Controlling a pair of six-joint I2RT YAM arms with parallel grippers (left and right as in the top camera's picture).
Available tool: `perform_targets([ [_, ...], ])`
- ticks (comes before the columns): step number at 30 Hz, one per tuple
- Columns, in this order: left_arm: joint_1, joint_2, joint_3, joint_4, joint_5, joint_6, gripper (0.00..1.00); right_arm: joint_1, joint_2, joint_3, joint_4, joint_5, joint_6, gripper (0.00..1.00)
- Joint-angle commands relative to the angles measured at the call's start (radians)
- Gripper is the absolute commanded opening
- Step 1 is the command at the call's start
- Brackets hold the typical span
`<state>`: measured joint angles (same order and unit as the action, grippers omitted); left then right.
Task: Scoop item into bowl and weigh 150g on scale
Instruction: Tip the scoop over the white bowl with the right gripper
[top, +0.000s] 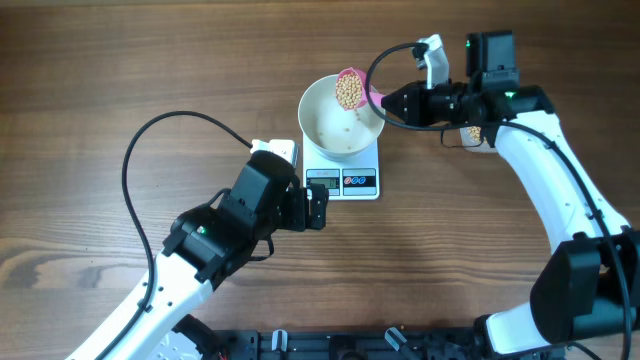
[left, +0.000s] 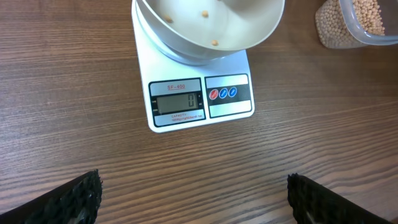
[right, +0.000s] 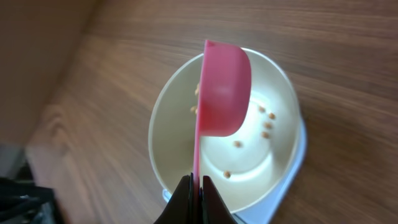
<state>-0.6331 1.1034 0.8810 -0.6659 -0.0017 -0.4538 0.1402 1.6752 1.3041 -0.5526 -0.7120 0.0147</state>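
Pink scoop (right: 224, 93), pinched tight in the right fingers (right: 184, 202), tips beans (top: 348, 92) over the bowl (top: 318, 112) on the scale (left: 203, 96); left fingers (left: 74, 199) gape empty nearby. Next, I'd guess: pour slowly, watching the display (left: 178, 101).

Left wrist view crops bowl (left: 236, 25) and tub (left: 333, 28) at the frame top. My right wrist sees only the scoop (right: 225, 87) back, contents hidden; scale (right: 283, 196) mostly under bowl. Overhead: display (top: 322, 180) unreadable.

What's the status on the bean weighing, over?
Right gripper shut on pink scoop, beans tipping into bowl on scale. Left gripper open, near scale front. Nothing blocking the bowl.
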Motion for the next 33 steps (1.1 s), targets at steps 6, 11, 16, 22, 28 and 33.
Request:
perform_targets([
  [6, -0.005, 0.006, 0.005, 0.003, 0.005, -0.006, 1.0, 0.111, -0.098, 0.014, 0.005, 0.314, -0.121, 0.04],
  [11, -0.005, 0.006, 0.005, 0.003, 0.005, -0.006, 1.0, 0.174, -0.097, 0.014, -0.021, 0.43, -0.159, 0.04],
  [16, -0.005, 0.006, 0.005, 0.003, 0.005, -0.006, 1.0, 0.198, -0.097, 0.014, -0.043, 0.48, -0.207, 0.05],
  [22, -0.005, 0.006, 0.005, 0.003, 0.005, -0.006, 1.0, 0.254, -0.097, 0.014, -0.042, 0.565, -0.308, 0.04],
  [28, -0.005, 0.006, 0.005, 0.003, 0.005, -0.006, 1.0, 0.312, -0.108, 0.014, -0.011, 0.743, -0.414, 0.04],
  [33, -0.005, 0.006, 0.005, 0.003, 0.005, -0.006, 1.0, 0.327, -0.154, 0.014, 0.013, 0.749, -0.431, 0.04],
])
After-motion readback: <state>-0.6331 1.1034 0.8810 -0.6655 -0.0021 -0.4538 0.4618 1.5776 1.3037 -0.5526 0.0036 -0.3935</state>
